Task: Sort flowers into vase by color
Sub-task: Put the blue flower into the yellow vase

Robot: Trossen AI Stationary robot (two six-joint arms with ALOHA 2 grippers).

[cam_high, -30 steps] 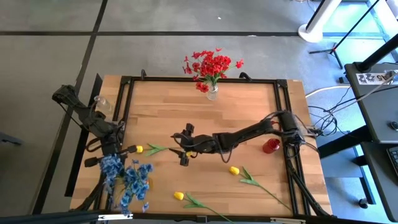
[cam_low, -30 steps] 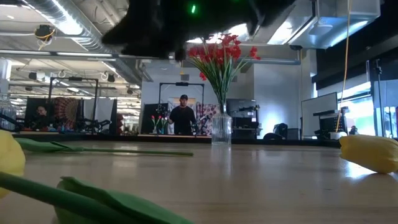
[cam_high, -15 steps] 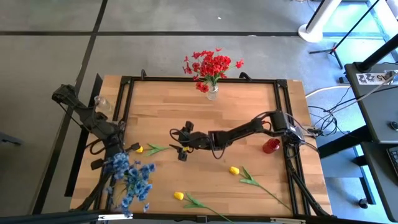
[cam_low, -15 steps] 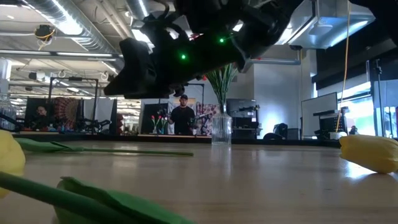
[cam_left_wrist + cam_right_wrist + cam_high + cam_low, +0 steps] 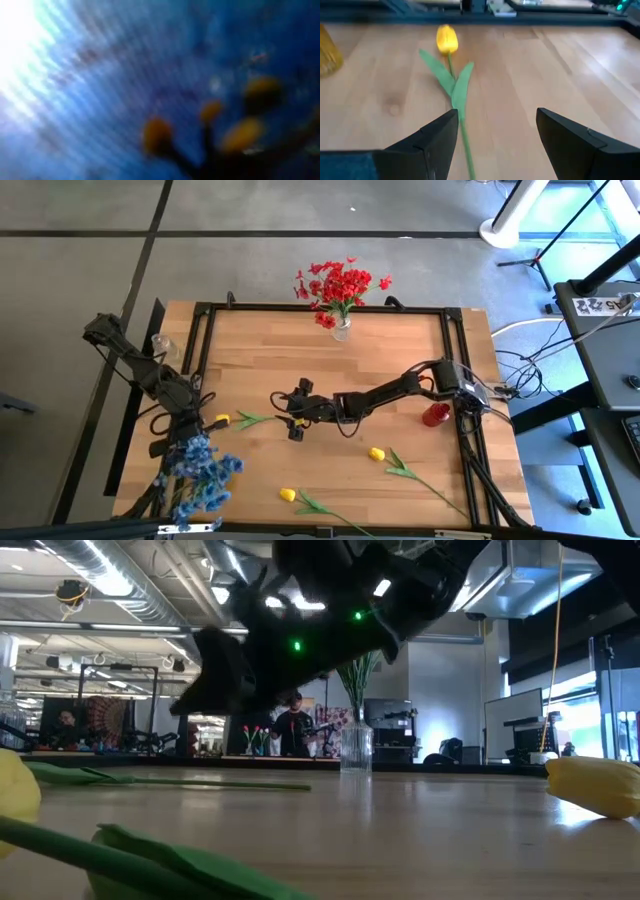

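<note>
Yellow shows in my right wrist view: a tulip (image 5: 447, 39) lies flat on the wooden table (image 5: 400, 360), bud away from me, its green stem running back between my spread right fingers (image 5: 427, 145). My right gripper (image 5: 291, 414) hangs open just above the boards near the middle of the table, with the stem end directly under it. Seen from overhead, this tulip (image 5: 224, 420) points its bud toward the left edge. My left gripper (image 5: 178, 442) sits at the front left corner, closed around the stems of a bunch of blue flowers (image 5: 203, 475) that spreads toward the front edge; in my left wrist view blue petals (image 5: 160, 75) cover everything. Two more yellow tulips lie loose, one (image 5: 287, 494) near the front edge and one (image 5: 376, 453) right of centre. The red flowers (image 5: 338, 285) stand in a glass vase (image 5: 342, 329) at the middle of the back edge.
</note>
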